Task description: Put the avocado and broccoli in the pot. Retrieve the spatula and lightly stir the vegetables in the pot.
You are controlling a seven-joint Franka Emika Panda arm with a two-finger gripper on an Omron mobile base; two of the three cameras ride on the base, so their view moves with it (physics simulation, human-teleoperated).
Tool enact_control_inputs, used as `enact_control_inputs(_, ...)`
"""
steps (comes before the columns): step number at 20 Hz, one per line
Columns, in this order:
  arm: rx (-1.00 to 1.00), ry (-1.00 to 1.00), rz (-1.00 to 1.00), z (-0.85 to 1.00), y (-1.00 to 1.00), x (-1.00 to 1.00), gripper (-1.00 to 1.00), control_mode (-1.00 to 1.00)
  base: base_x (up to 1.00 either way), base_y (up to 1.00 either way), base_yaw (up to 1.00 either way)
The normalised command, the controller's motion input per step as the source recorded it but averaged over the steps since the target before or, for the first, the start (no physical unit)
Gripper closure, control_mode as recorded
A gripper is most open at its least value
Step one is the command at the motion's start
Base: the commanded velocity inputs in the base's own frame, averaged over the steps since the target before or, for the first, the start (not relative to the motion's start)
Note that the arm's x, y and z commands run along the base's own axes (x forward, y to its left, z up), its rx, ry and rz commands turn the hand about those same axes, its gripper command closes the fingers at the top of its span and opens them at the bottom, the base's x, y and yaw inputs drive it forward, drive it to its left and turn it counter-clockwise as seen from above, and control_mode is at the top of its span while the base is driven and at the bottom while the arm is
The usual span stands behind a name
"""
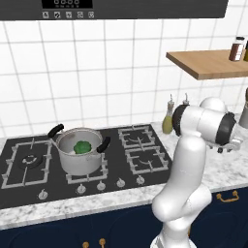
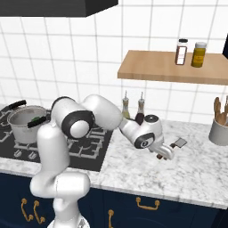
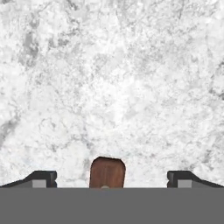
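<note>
The steel pot (image 1: 80, 154) with black side handles stands on the front middle burner, and the green broccoli (image 1: 83, 147) lies inside it. I cannot make out the avocado. In the right base view the pot (image 2: 24, 122) sits at the far left. The spatula lies on the marble counter right of the stove, its grey blade (image 2: 180, 142) poking out past the hand. My gripper (image 2: 165, 153) hangs low over its handle. In the hand view the gripper (image 3: 111, 178) is open, and the brown handle end (image 3: 107, 171) sits between the two fingertips, untouched.
Two oil bottles (image 2: 126, 109) stand at the wall behind the hand. A utensil holder (image 2: 219, 129) is at the far right. A wooden shelf (image 2: 173, 67) with jars hangs above the counter. The black stove (image 1: 145, 150) has free burners on its right side.
</note>
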Motion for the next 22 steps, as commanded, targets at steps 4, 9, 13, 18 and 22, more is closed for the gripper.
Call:
enact_control_inputs(4, 0.05, 0.0, 0.14, -0.32, -0.37, 0.36, -1.0, -1.0, 0.0, 0.0, 0.0)
enact_control_inputs(9, 0.03, 0.01, 0.14, -0.36, -0.19, 0.2, 1.0, -1.0, 0.0, 0.0, 0.0)
enact_control_inputs(13, 0.0, 0.02, 0.1, -0.63, 0.14, -0.03, 1.0, -1.0, 0.0, 0.0, 0.0)
enact_control_inputs(18, -0.05, 0.0, 0.04, -0.52, 0.29, -0.36, 1.0, -1.0, 0.0, 0.0, 0.0)
enact_control_inputs(22, -0.07, 0.0, 0.0, -0.26, 0.4, -0.53, 1.0, -1.0, 0.0, 0.0, 0.0)
